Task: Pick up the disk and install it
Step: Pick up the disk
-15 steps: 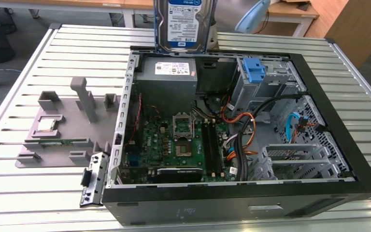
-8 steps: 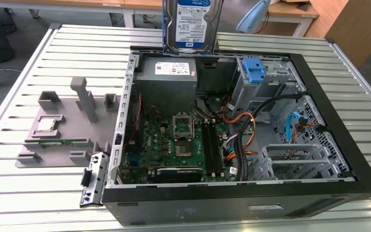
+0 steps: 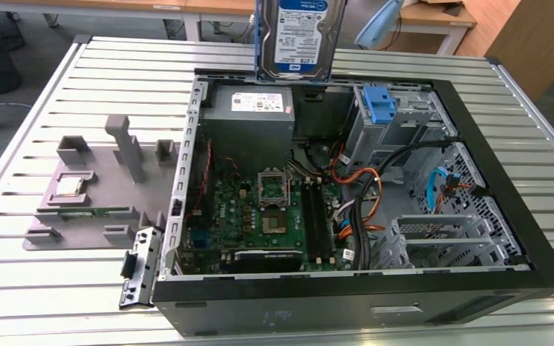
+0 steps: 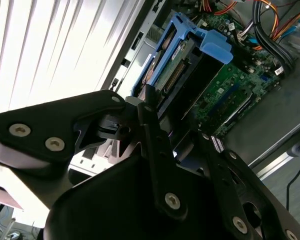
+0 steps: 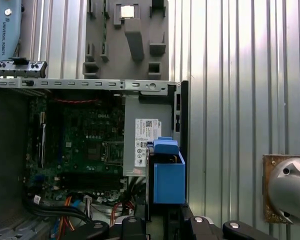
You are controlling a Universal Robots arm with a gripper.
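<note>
The disk point(image 3: 296, 36), a silver drive with a blue-and-white label in a blue frame, hangs upright above the far edge of the open computer case point(image 3: 354, 306). It is over the grey power-supply box point(image 3: 248, 108). In the second wrist view my gripper point(image 4: 151, 107) is shut on one end of the disk point(image 4: 177, 57), black fingers point(image 4: 149, 125) on either side. In the first wrist view the disk point(image 5: 168, 175) appears edge-on as a blue block above the case's corner, with my gripper point(image 5: 162, 222) at its near end.
A bare blue bracket point(image 3: 378, 104) sits in the drive cage on the exterior view's right. Orange and black cables point(image 3: 374, 180) cross beside the motherboard point(image 3: 267, 216). A grey parts fixture point(image 3: 94, 187) lies on the slatted table point(image 3: 27, 303) at the left.
</note>
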